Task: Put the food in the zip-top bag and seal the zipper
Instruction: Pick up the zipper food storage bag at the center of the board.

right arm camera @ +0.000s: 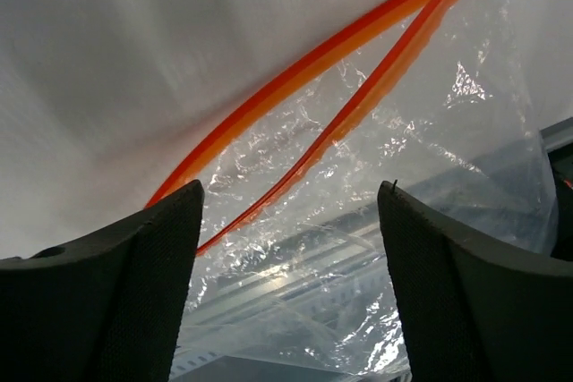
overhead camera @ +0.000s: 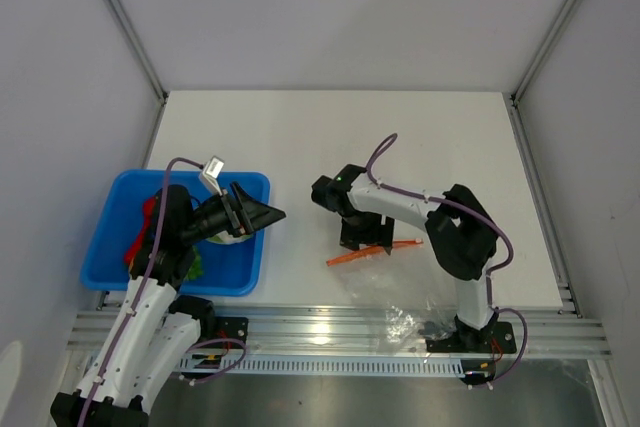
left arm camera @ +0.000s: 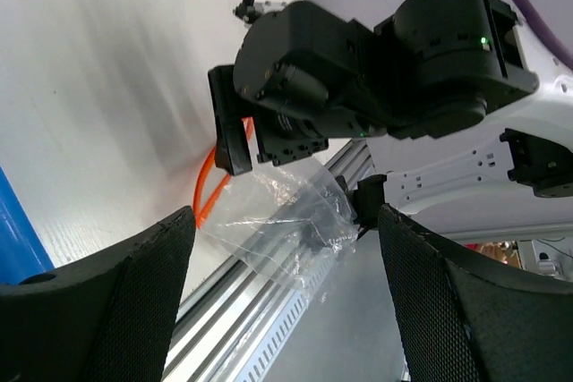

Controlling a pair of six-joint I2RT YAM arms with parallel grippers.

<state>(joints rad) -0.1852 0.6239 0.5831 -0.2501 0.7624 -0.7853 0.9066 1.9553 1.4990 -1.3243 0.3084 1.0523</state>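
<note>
The clear zip-top bag (overhead camera: 385, 292) lies at the table's near edge and hangs over the rail. Its orange-red zipper (overhead camera: 372, 251) stands parted in the right wrist view (right arm camera: 295, 78). My right gripper (overhead camera: 350, 235) is open and empty just above the middle of the zipper, with the bag (right arm camera: 376, 248) beneath its fingers. My left gripper (overhead camera: 262, 215) is open and empty over the right rim of the blue tray (overhead camera: 235, 269), pointing toward the bag (left arm camera: 286, 221). The food lies in the tray, mostly hidden by the left arm: a red piece (overhead camera: 135, 243), green bits (overhead camera: 196, 265), a white piece (overhead camera: 228, 238).
The aluminium rail (overhead camera: 330, 332) runs along the near edge under the bag. Grey walls close in the left, back and right sides. The right arm's wrist (left arm camera: 376, 60) fills the upper part of the left wrist view.
</note>
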